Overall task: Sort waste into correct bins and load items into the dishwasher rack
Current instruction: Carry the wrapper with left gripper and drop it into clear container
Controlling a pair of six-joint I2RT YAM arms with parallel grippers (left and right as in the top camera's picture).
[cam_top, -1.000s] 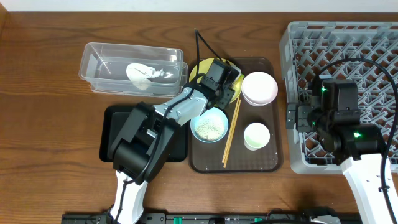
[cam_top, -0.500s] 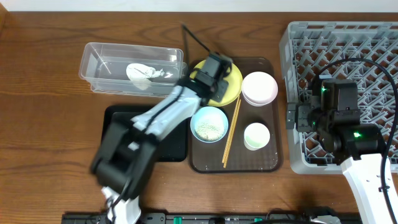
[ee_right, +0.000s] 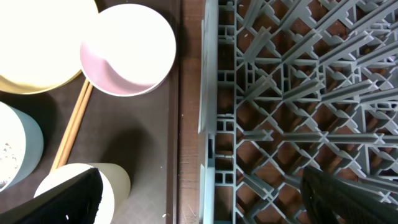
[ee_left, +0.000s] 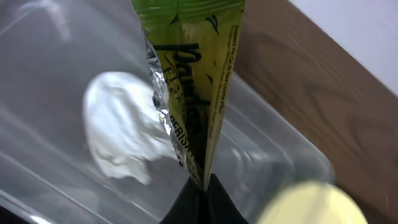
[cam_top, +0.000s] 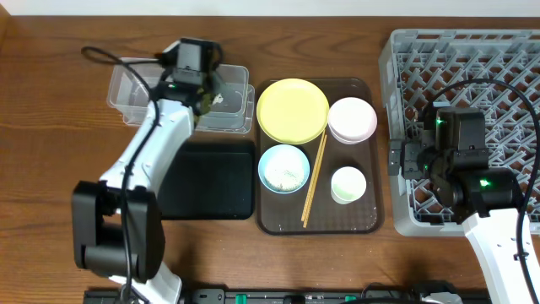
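My left gripper [cam_top: 202,91] hangs over the clear tub [cam_top: 135,84], shut on the green snack wrapper [ee_left: 193,81]. The white paper wad [ee_left: 118,130] lies in the tub under it. The black tray [cam_top: 211,181] sits in front of the tub. The yellow plate [cam_top: 292,111], pink bowl [cam_top: 352,119], blue bowl [cam_top: 283,168] holding rice scraps, white cup [cam_top: 348,184] and chopsticks [cam_top: 314,181] rest on the brown tray. My right gripper [ee_right: 208,199] is open and empty, straddling the left wall of the grey rack [cam_top: 472,59], between the cup [ee_right: 93,180] and the lattice [ee_right: 298,93].
The brown serving tray [cam_top: 363,219] lies between the black tray and the rack. The tub's clear far wall [ee_left: 280,155] stands close behind the wrapper. Bare wood table runs along the front and left.
My left arm swung from the yellow plate leftward to over the clear tub, carrying the wrapper. The plate now shows bare. The right arm has not moved.
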